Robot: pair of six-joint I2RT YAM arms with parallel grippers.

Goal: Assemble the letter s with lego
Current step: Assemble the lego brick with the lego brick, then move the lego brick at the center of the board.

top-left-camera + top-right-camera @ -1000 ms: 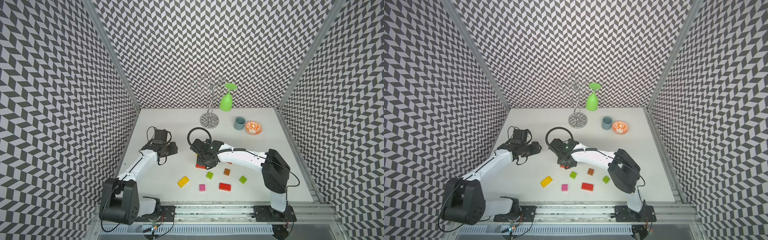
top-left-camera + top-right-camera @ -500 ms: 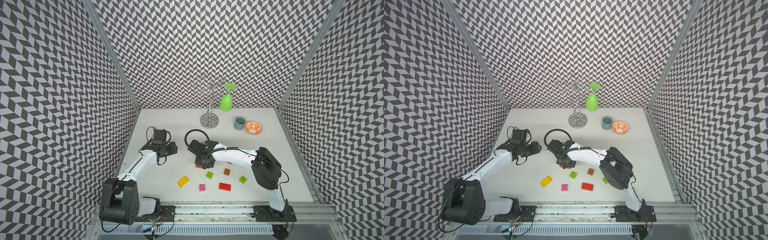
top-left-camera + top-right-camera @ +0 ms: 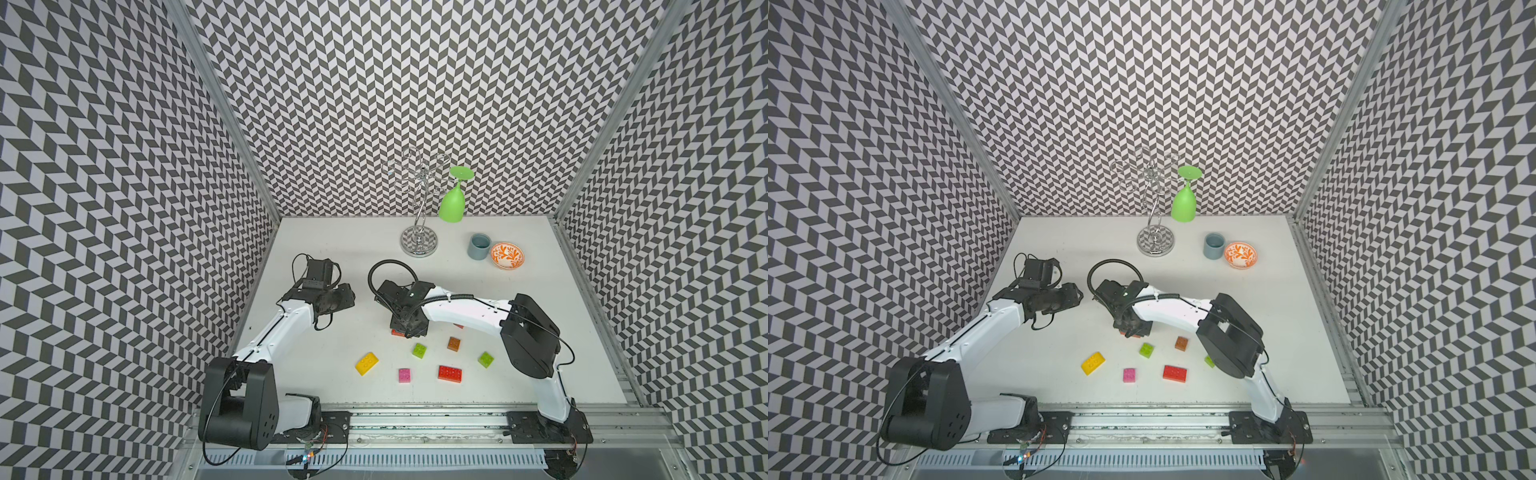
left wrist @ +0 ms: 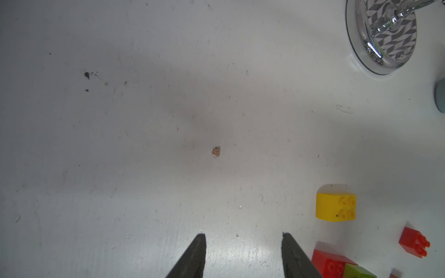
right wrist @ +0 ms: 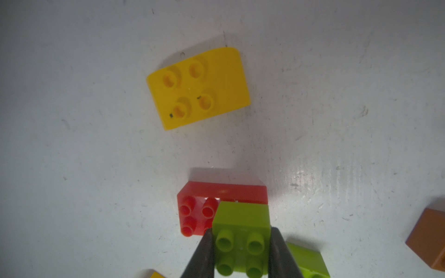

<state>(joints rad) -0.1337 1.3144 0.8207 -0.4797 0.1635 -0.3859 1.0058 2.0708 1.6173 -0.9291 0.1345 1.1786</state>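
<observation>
White bench (image 3: 332, 249): right arm (image 3: 457, 309) bends low, right hand (image 5: 240, 229) clamping a lime green brick (image 5: 240, 215) over a red brick (image 5: 224, 192); left hand (image 4: 243, 234) hovers narrowly parted, empty

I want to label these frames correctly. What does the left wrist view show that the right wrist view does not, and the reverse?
Only the left wrist view: the left hand, open and empty, the stand base and a small red brick.
Only the right wrist view: the right hand shut on a green brick, which overlaps the long red brick.
Both: the yellow brick, the long red brick and the table.
</observation>
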